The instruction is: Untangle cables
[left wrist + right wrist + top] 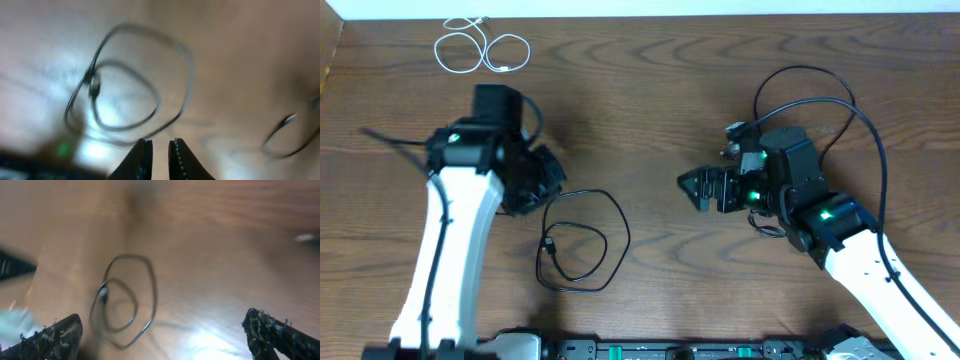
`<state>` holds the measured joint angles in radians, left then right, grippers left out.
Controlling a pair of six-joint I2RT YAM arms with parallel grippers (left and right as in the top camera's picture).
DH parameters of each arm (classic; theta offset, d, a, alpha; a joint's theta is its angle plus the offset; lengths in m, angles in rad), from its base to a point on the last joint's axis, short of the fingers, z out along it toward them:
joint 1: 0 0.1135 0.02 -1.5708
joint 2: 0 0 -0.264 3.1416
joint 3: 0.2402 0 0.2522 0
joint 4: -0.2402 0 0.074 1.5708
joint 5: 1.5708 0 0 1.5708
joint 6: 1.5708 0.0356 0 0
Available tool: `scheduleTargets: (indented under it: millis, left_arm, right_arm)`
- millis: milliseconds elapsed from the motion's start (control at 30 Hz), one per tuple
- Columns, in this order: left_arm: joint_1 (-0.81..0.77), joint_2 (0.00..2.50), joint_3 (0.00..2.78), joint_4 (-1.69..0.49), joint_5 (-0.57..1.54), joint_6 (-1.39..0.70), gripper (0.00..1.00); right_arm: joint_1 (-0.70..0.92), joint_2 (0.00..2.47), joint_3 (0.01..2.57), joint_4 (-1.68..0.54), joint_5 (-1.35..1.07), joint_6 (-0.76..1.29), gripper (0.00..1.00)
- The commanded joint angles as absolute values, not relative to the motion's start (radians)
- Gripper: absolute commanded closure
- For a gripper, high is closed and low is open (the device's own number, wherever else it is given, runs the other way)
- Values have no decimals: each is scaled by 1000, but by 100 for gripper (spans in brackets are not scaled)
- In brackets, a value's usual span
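A black cable (548, 245) lies in a loose double loop on the wooden table, front centre; it also shows blurred in the left wrist view (93, 86) and the right wrist view (103, 292). A white cable (485, 52) is coiled at the far left. My left gripper (552, 180) (160, 141) hovers just left of the black loop, jaws a narrow gap apart with nothing between them. My right gripper (692, 188) (162, 316) stands wide open and empty to the right of the loop.
A thick black lead arcs from the right arm over the table's right half. A thin dark loop (285, 140) shows blurred at the right of the left wrist view; which cord it is I cannot tell. The arm bases (620, 350) line the front edge.
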<state>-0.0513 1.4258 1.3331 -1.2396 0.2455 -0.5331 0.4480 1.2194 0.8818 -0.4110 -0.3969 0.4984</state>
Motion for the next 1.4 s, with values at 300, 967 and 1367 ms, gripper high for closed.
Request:
scheduleTargets:
  millis: [300, 967, 1367]
  left_arm:
    - [-330, 1679, 1324, -1320, 253, -342, 49]
    - [-451, 1718, 1057, -992, 373, -136, 0]
    - [-475, 1718, 1011, -916, 264, -183, 0]
  right_arm:
    - [161, 1257, 888, -545, -284, 553, 1]
    - [127, 1257, 888, -604, -141, 493, 1]
    - [127, 1257, 888, -607, -141, 493, 1]
